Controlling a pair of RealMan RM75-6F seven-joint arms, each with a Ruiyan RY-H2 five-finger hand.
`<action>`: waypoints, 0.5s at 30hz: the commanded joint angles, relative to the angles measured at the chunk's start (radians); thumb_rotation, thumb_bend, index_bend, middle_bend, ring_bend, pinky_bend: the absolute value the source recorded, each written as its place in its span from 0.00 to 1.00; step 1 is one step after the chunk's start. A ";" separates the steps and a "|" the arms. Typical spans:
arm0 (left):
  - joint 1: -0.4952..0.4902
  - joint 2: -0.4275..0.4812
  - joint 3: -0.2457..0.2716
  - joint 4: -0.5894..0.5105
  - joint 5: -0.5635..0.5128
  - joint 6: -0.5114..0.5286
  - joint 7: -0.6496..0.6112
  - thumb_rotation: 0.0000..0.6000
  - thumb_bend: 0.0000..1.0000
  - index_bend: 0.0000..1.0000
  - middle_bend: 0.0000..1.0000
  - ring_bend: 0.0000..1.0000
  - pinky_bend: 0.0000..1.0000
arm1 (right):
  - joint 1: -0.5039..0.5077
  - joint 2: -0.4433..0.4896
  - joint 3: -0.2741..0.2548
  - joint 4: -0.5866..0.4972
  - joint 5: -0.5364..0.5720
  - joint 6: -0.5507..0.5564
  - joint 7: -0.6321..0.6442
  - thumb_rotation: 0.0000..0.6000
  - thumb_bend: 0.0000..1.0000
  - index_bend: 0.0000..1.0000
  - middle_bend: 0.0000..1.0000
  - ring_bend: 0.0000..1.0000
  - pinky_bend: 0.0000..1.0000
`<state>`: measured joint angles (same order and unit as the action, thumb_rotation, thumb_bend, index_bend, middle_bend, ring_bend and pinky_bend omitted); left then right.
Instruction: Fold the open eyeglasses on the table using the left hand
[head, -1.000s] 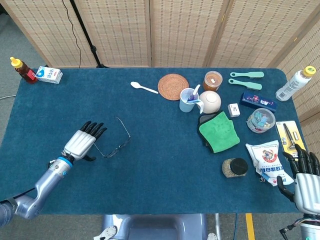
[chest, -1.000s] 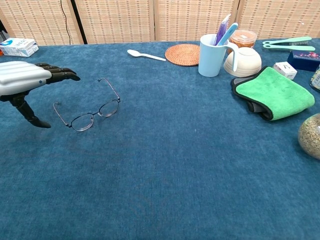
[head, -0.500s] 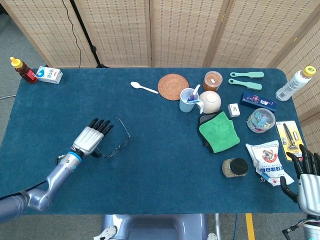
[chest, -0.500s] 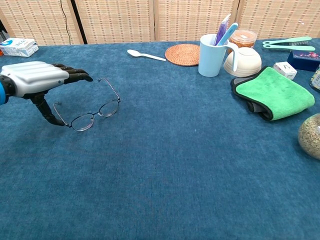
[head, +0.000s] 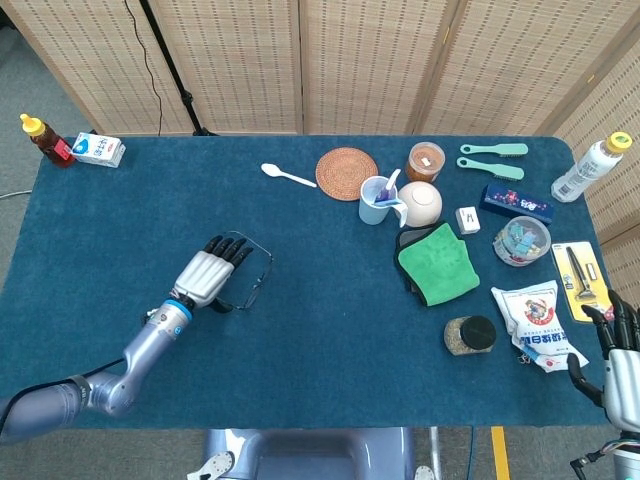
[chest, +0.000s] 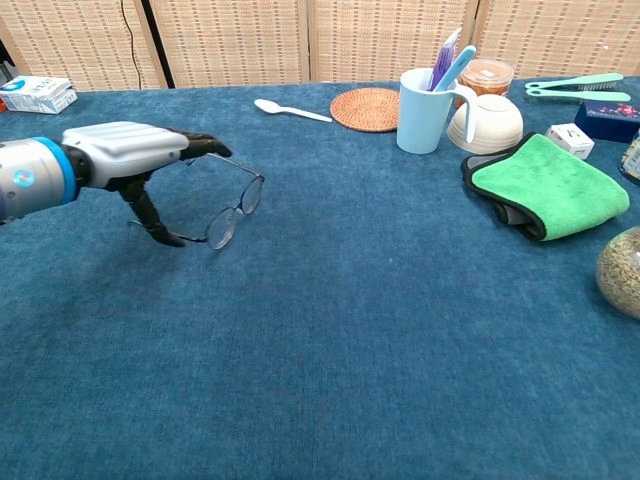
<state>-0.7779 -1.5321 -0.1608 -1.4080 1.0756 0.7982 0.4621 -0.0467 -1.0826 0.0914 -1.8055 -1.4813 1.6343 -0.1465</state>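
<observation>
Eyeglasses (chest: 235, 205): thin wire frame, left of centre on the blue surface (chest: 380, 330), tilted up on edge. Judged light, springy, fragile at hinges and lenses. Left hand (chest: 125, 155): fingers (chest: 205, 146) extended over one temple, thumb below touching the frame; whether it is gripped cannot be told. Best hold: temple arm, opened out. Right hand (head: 622, 360): near right, fingers apart, empty.

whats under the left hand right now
The eyeglasses: the left hand sits over their near temple arm, thumb down beside a lens. The covered part of the frame cannot be seen.
</observation>
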 joint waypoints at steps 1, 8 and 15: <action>-0.023 -0.017 -0.020 -0.030 -0.039 0.005 0.017 0.83 0.07 0.00 0.00 0.00 0.00 | 0.001 -0.003 0.001 0.006 0.002 -0.003 0.003 1.00 0.43 0.18 0.00 0.00 0.00; -0.067 -0.020 -0.007 -0.070 -0.081 0.004 0.079 0.83 0.07 0.00 0.00 0.00 0.00 | -0.003 -0.009 0.000 0.018 0.009 -0.004 0.015 1.00 0.43 0.18 0.00 0.00 0.00; -0.091 0.001 0.039 -0.078 -0.056 0.005 0.132 0.83 0.07 0.00 0.00 0.00 0.00 | -0.010 -0.006 0.001 0.024 0.013 0.003 0.026 1.00 0.43 0.18 0.00 0.00 0.00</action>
<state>-0.8642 -1.5337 -0.1258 -1.4857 1.0188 0.8064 0.5912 -0.0565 -1.0881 0.0926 -1.7815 -1.4684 1.6372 -0.1200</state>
